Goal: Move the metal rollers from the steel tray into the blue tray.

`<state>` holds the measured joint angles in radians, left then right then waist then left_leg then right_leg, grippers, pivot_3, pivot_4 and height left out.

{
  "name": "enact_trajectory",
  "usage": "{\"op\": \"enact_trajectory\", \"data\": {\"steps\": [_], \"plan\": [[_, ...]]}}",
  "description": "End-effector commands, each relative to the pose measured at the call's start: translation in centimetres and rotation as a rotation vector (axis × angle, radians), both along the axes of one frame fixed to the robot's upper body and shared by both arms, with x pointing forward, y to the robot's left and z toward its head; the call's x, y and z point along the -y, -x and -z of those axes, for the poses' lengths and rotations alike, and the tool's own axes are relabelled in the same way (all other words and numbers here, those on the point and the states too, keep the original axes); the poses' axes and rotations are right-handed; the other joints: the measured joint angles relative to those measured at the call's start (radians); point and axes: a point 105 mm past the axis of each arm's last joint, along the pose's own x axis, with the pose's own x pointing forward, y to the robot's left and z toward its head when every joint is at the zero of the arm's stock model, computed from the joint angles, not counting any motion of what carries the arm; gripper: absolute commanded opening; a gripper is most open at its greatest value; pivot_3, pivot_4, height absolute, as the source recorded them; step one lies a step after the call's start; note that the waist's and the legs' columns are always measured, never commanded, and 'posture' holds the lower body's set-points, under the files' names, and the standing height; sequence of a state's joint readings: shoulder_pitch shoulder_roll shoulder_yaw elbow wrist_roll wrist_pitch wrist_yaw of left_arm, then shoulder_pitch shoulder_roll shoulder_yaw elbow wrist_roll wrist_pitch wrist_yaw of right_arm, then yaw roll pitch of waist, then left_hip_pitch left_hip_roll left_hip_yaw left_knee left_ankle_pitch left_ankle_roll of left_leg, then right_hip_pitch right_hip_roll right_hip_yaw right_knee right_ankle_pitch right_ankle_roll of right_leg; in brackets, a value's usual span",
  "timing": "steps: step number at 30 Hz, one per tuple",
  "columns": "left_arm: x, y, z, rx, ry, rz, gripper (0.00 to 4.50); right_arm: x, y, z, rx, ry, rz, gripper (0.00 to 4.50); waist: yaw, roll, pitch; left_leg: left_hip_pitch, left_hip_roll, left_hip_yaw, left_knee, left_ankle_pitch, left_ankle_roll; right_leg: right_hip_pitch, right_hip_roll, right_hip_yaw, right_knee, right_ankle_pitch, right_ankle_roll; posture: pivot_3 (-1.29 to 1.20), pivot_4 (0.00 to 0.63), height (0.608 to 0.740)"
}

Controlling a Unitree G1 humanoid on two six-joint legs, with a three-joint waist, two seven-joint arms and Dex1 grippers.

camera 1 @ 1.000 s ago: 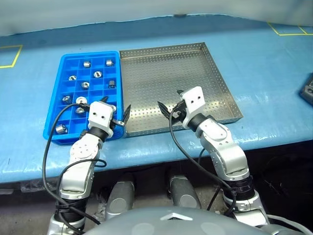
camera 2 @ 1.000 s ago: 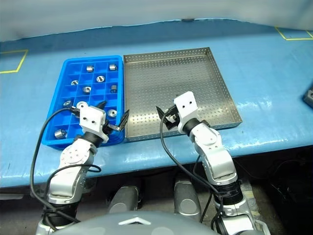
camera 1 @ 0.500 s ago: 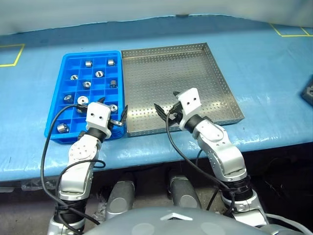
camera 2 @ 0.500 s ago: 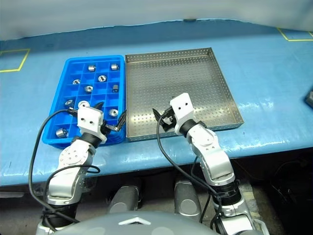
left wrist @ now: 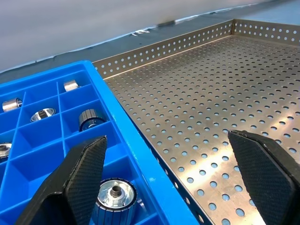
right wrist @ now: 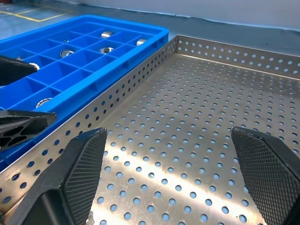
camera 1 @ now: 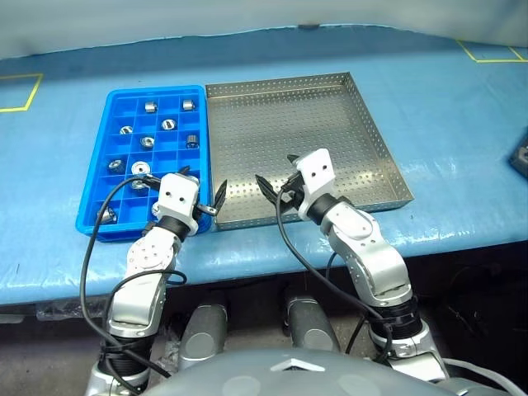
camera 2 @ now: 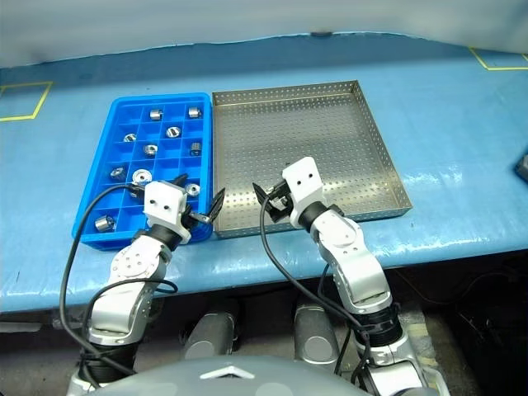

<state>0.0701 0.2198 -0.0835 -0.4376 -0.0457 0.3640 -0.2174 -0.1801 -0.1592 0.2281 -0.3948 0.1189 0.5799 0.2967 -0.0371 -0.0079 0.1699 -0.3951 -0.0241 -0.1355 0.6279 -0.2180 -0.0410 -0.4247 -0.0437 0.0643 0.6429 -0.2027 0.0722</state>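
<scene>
Left eye view looks down on a blue-covered counter [camera 1: 462, 124] where the blue tray [camera 1: 113, 105] and the steel tray [camera 1: 375, 140] sit side by side, their long edges touching. All the metal rollers [camera 1: 167, 125] I can see lie scattered in the blue tray's small compartments, one to a cell, and the perforated floor of the steel tray is bare. Hovering over the near edge where the two trays meet, the left end effector [camera 1: 200, 196] has its black fingers spread wide, one finger over the blue tray and the other over the steel one, with nothing between them. Over the near part of the steel tray, the right end effector [camera 1: 275, 180] is likewise spread wide and carrying nothing. Left wrist view shows a roller [left wrist: 114, 197] in the compartment just beside one finger [left wrist: 86, 166].
</scene>
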Motion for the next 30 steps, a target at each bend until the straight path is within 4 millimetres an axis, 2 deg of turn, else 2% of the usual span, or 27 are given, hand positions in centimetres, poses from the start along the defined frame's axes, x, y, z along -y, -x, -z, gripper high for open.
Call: {"op": "enact_trajectory", "data": {"steps": [1, 30], "plan": [[0.04, 0.27, -1.22, 0.048, -0.004, -0.003, 4.5, -0.38, 0.15, -0.85, 0.033, -0.013, -0.007, 4.45, 0.0, 0.0, 0.0, 0.0, 0.0, 0.0, 0.0, 0.0, 0.0, 0.0, 0.0, 0.0, 0.0, 0.0, 0.0, 0.04, 0.15, 0.74], [0.77, -0.04, -1.5, 0.064, 0.01, 0.017, 4.5, -0.7, -0.01, -0.9, 0.049, 0.011, -0.011, 4.45, 0.001, 0.0, 0.0, 0.0, 0.0, 0.0, 0.0, 0.0, 0.0, 0.0, 0.0, 0.0, 0.0, 0.0, 0.001, 0.03, 0.15, 0.74]]}}
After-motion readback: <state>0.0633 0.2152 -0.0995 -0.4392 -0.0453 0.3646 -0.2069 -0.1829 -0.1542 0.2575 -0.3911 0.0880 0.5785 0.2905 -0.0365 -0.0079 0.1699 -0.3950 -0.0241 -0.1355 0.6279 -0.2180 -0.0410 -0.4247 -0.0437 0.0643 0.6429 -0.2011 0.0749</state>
